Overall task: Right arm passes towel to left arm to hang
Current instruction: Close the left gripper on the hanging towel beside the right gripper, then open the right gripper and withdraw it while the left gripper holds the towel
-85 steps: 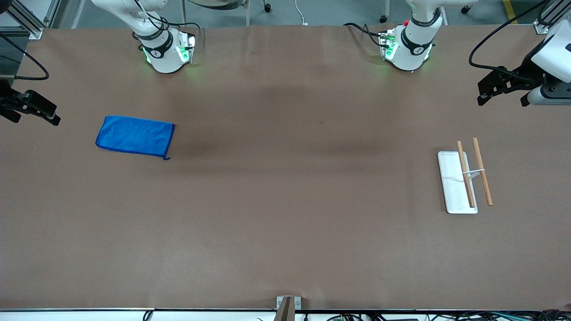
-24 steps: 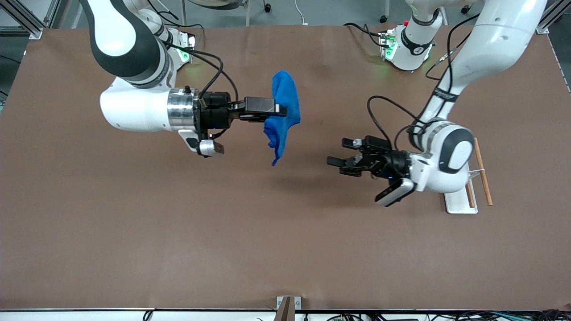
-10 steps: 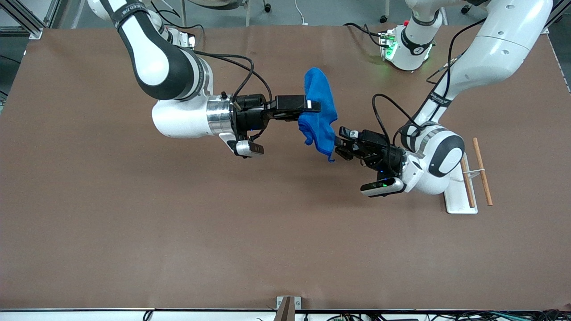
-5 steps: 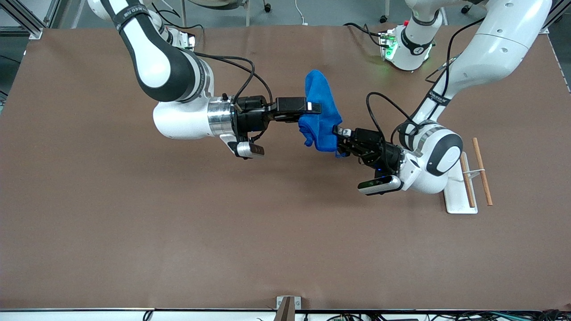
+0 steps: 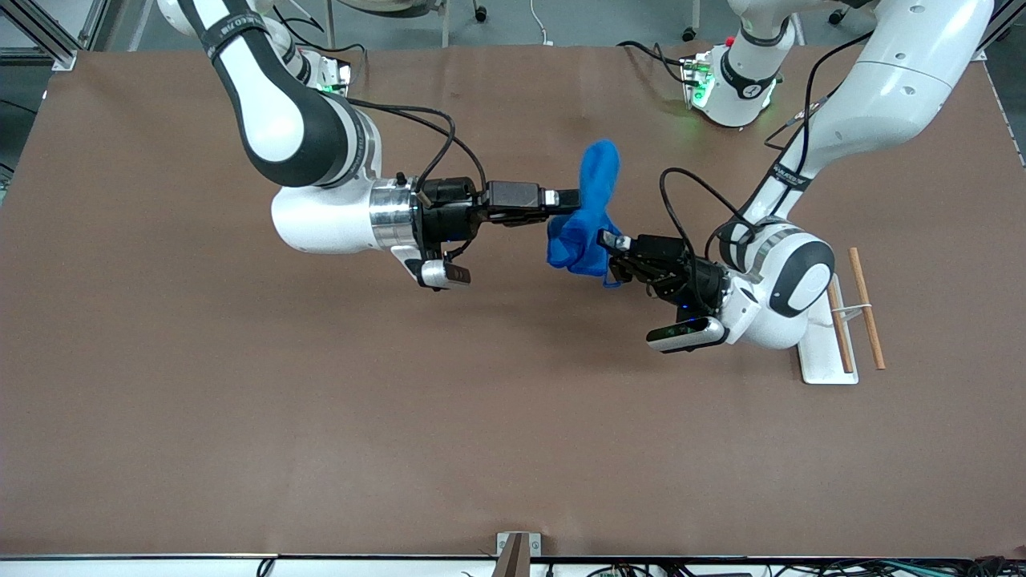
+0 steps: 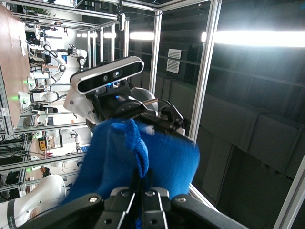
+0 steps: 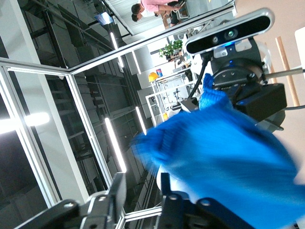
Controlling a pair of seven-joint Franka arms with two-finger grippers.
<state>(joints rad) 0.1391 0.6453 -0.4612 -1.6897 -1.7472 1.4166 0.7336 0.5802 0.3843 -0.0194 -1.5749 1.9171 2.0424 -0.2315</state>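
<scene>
Royal-blue soft cloth towel [image 5: 589,216] midair between grippers: left gripper [image 5: 611,255] clenched on it, right gripper [image 5: 566,203] seemingly parted; hanging left.

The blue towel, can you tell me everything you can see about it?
The towel is bright blue, soft and fuzzy, bunched up in the air over the middle of the brown table. The left gripper is shut on its lower part. The right gripper has its fingers apart beside the cloth, which is blurred there as if swinging.
</scene>
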